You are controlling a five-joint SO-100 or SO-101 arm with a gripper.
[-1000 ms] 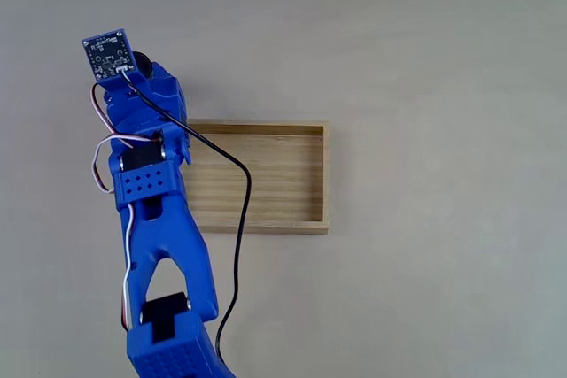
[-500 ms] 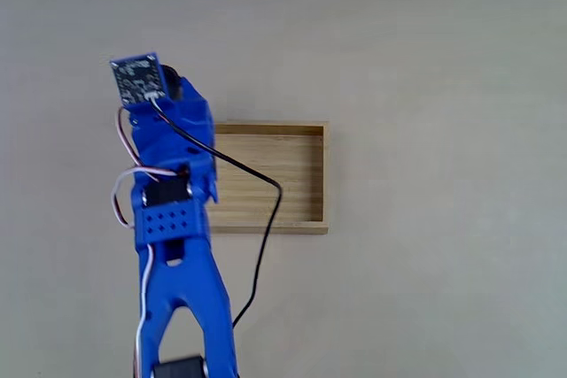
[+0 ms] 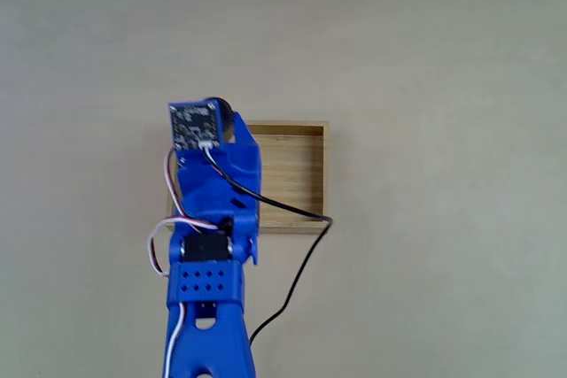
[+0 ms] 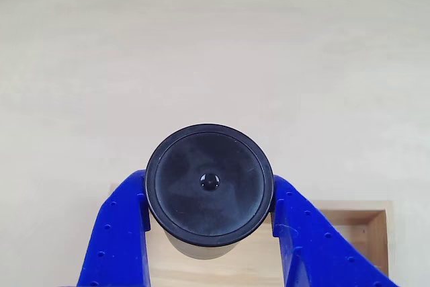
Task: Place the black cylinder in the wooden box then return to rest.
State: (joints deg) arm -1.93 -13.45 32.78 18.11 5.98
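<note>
Gripper [image 4: 209,216] is clenched on the cylinder [image 4: 209,183], held upright with its flat top showing. In the other view the box [image 4: 349,233] lies at five o'clock, only its far edge beneath; the cylinder should come back toward the middle before lowering.

black cylinder [image 4: 209,183] above wooden box [image 4: 366,230]

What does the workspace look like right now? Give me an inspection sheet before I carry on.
Surface: pale, plain table.
Job's things: black cylinder held between the blue fingers, above the wooden box's far edge; box floor partly hidden by the arm.
Clutter: nothing seen.
Grippers: gripper shut on the cylinder, over the box's left part in the fixed view.
Cables: black cable loops off the arm across the box's near wall; red-and-white wires at the wrist.
Surroundings: nothing seen.
</note>
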